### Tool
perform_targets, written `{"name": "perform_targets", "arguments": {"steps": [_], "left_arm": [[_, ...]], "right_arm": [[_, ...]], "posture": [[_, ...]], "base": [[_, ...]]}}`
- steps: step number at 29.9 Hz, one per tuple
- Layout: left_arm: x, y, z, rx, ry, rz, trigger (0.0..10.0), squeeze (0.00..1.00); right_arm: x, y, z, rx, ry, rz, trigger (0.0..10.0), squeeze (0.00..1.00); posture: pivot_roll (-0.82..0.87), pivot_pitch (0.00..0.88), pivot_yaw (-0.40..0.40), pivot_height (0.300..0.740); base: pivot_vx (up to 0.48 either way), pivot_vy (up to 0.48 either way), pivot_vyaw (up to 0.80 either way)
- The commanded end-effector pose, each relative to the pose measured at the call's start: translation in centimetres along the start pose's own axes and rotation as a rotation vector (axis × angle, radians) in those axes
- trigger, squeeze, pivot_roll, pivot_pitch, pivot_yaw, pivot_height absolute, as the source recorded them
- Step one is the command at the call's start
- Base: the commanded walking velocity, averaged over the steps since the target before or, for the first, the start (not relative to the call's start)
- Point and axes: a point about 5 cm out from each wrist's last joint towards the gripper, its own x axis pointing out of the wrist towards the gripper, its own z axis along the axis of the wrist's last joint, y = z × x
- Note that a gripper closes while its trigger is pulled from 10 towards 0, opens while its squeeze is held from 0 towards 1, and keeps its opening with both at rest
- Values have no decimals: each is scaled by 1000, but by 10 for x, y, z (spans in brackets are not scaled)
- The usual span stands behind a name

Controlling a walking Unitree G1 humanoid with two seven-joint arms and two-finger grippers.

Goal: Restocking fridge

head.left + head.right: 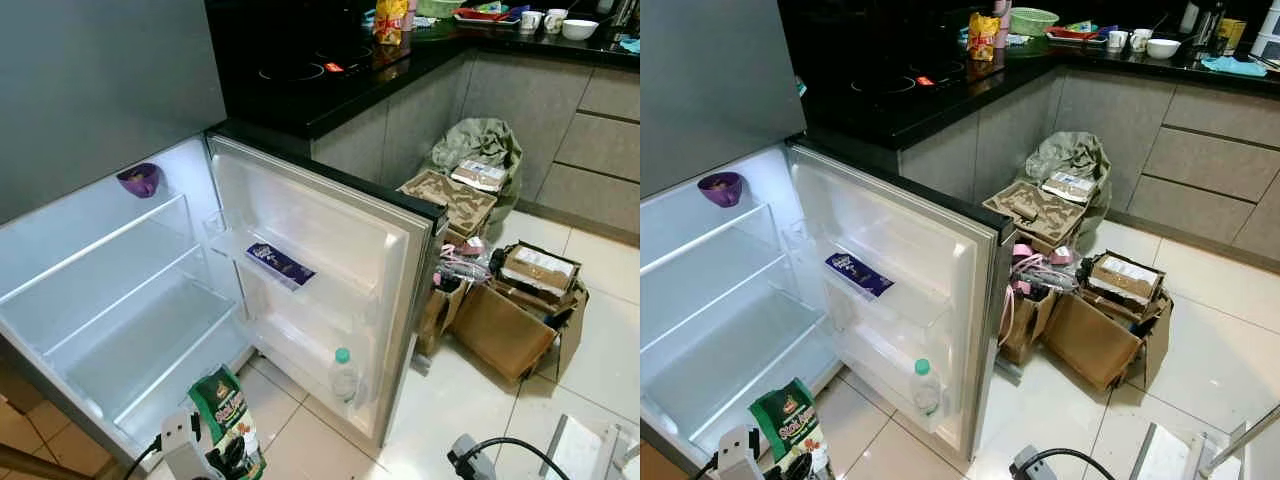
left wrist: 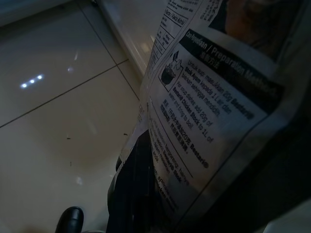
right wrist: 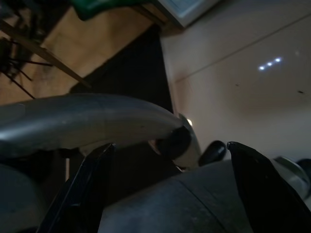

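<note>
Before the open fridge [image 1: 150, 300] | left pincer [image 1: 232, 455] grips green packet [image 1: 228, 410] | right pincer [image 3: 170, 184] gapes empty | next I shelve it, I judge

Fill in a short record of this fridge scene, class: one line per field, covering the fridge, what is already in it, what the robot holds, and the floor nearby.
Fridge: door wide open, interior lit
Top shelf: purple bowl
Door, upper rack: purple packet lying flat
Door, bottom rack: water bottle, green cap, upright
Left gripper: shut on green packet, low in front of the fridge
Right gripper: open, holding nothing
Floor beside door: cardboard boxes
</note>
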Motion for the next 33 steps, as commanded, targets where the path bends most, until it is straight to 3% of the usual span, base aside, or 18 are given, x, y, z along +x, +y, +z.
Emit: {"name": "perform_targets", "arguments": {"steps": [1, 3, 5, 8, 13, 17, 20, 23, 26, 33], "left_arm": [[-5, 11, 11, 6, -48, 21, 10000, 0], [-6, 16, 20, -4, -96, 48, 10000, 0], [-7, 17, 23, -9, -111, 58, 10000, 0], [-10, 29, 39, -15, -182, 170, 10000, 0], [-12, 37, 60, 18, -263, 303, 10000, 0], [3, 11, 80, -30, -354, 99, 10000, 0], [8, -1, 92, -33, -402, 4, 10000, 0], [9, -5, 104, -28, -444, -15, 10000, 0], [11, -11, 121, 44, -483, 17, 10000, 0], [14, -15, 114, 131, -432, 30, 10000, 0]], "right_arm": [[-4, -13, -1, -31, 32, -215, 10000, 0], [-10, -20, -7, -30, 55, -359, 10000, 0], [-11, -21, -9, -27, 63, -388, 10000, 0], [-23, -31, -20, -43, 127, -569, 10000, 0], [-34, -35, -33, 19, 141, -672, 10000, 0], [-36, -32, -44, 54, 150, -686, 10000, 0], [-36, -30, -47, 66, 152, -691, 10000, 0], [-36, -30, -49, 64, 157, -693, 10000, 0], [-34, -29, -50, 62, 155, -695, 10000, 0], [-32, -28, -49, 66, 144, -677, 10000, 0]], "posture": [[-89, 40, 11, 740], [-85, 40, 10, 740], [-85, 40, 10, 740], [-83, 43, 11, 740], [-79, 45, 9, 740], [-85, 46, 9, 740], [-85, 46, 9, 740], [-84, 47, 11, 740], [-84, 47, 11, 740], [-81, 52, 17, 740]], "base": [[0, 0, 0], [0, 0, 0], [0, 0, 0], [0, 0, 0], [0, 0, 0], [0, 0, 0], [0, 0, 0], [0, 0, 0], [0, 0, 0], [0, 0, 0]]}}
